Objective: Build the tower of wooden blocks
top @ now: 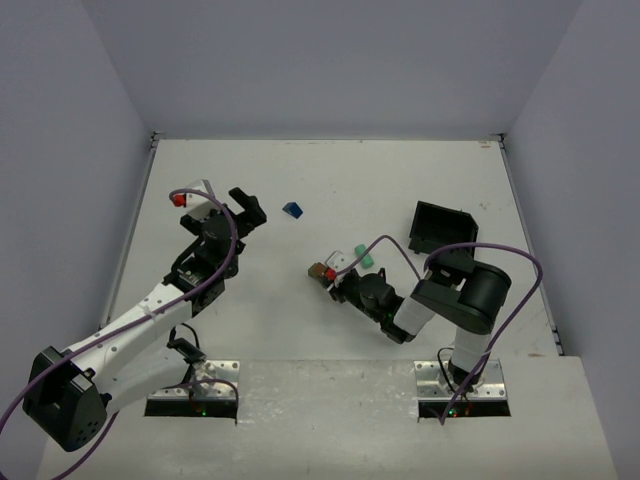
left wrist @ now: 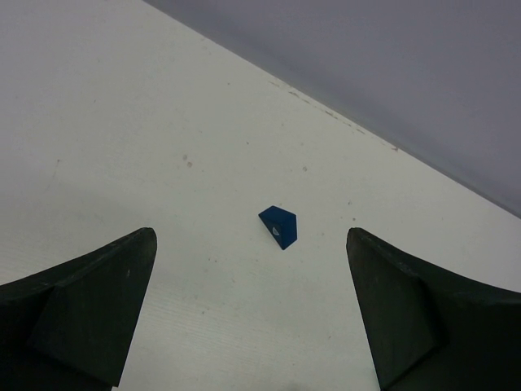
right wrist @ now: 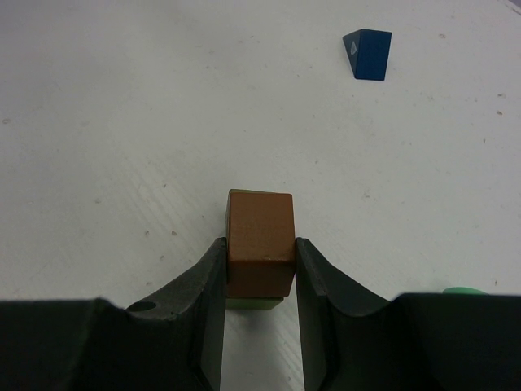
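Hidden parts first: an olive block [right wrist: 254, 304] is mostly covered by a brown block [right wrist: 260, 243]. Only thin green strips are seen along the brown block's upper and lower edges, touching it. A mint-green cylinder [top: 362, 257] is cut down to a sliver in the right wrist view by the finger housing. From above it is seen lying on the tabletop [top: 400, 170] just beside the right arm's wrist.

The brown block is pinched on both sides by the right fingers [right wrist: 203, 301], near the middle of the tabletop and slightly toward the near edge. Whether the pair rests on the surface cannot be told.

A black tray [top: 440, 228] is seen toward the right edge, partly overlapped by the right arm. Its inside is too dark for any contents to be made out.

The left fingers [left wrist: 89, 301] are spread wide, with nothing between them. A blue wedge-shaped block [left wrist: 279, 226] lies alone on the tabletop just beyond them, left of centre and toward the far edge, well apart from the brown block.
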`<action>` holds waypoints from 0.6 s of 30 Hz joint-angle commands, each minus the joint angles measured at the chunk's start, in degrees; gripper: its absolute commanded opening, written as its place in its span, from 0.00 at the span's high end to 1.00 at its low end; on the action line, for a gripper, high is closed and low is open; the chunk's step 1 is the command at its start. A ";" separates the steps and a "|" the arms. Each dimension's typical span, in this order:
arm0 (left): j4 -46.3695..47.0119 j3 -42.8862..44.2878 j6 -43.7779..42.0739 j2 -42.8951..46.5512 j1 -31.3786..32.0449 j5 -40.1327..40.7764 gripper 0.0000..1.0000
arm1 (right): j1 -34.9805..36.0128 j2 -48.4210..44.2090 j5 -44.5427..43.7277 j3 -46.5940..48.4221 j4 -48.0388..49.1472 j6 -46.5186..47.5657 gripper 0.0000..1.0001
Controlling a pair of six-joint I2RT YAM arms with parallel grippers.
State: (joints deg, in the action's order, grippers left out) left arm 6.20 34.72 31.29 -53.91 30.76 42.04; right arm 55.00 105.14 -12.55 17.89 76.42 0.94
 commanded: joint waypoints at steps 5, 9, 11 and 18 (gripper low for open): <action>1.01 0.61 -0.67 0.33 -0.18 0.79 0.00 | 0.69 0.47 -1.63 0.36 18.24 -0.35 0.99; 0.92 0.79 -0.88 0.21 -0.09 0.85 0.00 | 0.98 0.44 -1.54 0.22 18.15 -0.23 0.94; 0.84 0.70 -0.88 0.13 -0.09 0.85 0.00 | 1.17 0.24 -1.62 0.22 18.23 -0.05 0.90; 0.83 0.70 -1.05 0.07 -0.09 0.55 0.00 | 1.37 0.33 -1.88 0.16 18.20 0.12 0.77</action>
State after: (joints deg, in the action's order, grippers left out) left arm 6.17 34.72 30.95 -53.91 30.76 42.03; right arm 55.90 105.16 -13.39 17.89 76.42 0.84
